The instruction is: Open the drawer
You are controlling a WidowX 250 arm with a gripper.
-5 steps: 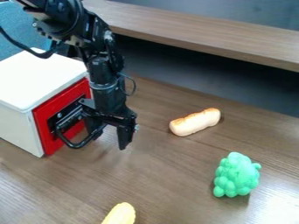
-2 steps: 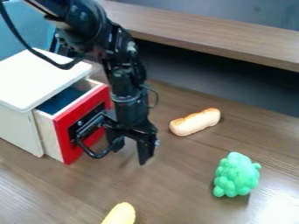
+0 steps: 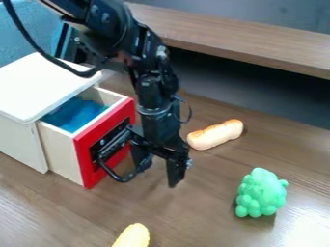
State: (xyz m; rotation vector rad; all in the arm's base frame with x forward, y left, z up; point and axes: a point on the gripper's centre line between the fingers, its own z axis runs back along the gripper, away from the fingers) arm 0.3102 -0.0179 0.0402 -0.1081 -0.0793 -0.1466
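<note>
The black gripper [image 3: 158, 169] hangs at the red front [image 3: 89, 170] of the drawer, its two fingers apart, with one finger inside the loop of the black handle [image 3: 120, 178] and the other outside it, to the right. The drawer stands partly pulled out of the white cabinet [image 3: 40, 88], so its light wooden side [image 3: 62, 152] and blue interior [image 3: 76, 114] show. Part of the handle is hidden behind the gripper.
A bread roll toy [image 3: 216, 134] lies right of the gripper, with a green bumpy toy [image 3: 261, 193] farther right and nearer. A yellow toy [image 3: 132, 236] sits at the bottom edge. A raised wooden ledge [image 3: 238, 36] runs across the back.
The drawer was closed at first and has slid out to the lower right. The gripper has moved the same way, keeping with the handle. The toys have stayed put.
</note>
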